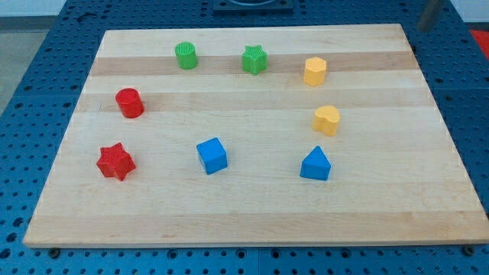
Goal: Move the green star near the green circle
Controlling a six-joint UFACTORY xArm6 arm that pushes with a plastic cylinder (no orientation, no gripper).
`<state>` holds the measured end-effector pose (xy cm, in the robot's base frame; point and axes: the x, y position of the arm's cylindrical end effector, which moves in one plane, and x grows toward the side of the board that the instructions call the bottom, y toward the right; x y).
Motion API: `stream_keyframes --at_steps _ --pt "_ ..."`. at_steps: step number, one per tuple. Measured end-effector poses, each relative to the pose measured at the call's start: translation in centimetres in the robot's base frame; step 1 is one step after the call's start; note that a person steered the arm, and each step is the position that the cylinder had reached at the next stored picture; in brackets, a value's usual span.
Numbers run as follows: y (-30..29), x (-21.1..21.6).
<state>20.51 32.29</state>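
The green star [254,59] sits near the top of the wooden board [252,214], a little right of centre. The green circle [186,55] stands to its left, about a block's width or two away. My rod shows as a blurred dark bar at the view's top right, with my tip [424,29] just beyond the board's top right corner, far to the right of both green blocks and touching no block.
A yellow hexagon [315,70] and a yellow heart [327,120] lie right of the star. A red cylinder [130,102] and a red star [115,161] are at the left. A blue cube [212,155] and a blue triangle [315,164] are lower down.
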Motion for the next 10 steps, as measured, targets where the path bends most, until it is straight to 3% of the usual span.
stream_keyframes --at_steps 2,3,5,10 --pt "-14.2 0.1" --pt "-17.9 0.3" --pt "-17.2 5.4" --pt "-27.5 8.0"
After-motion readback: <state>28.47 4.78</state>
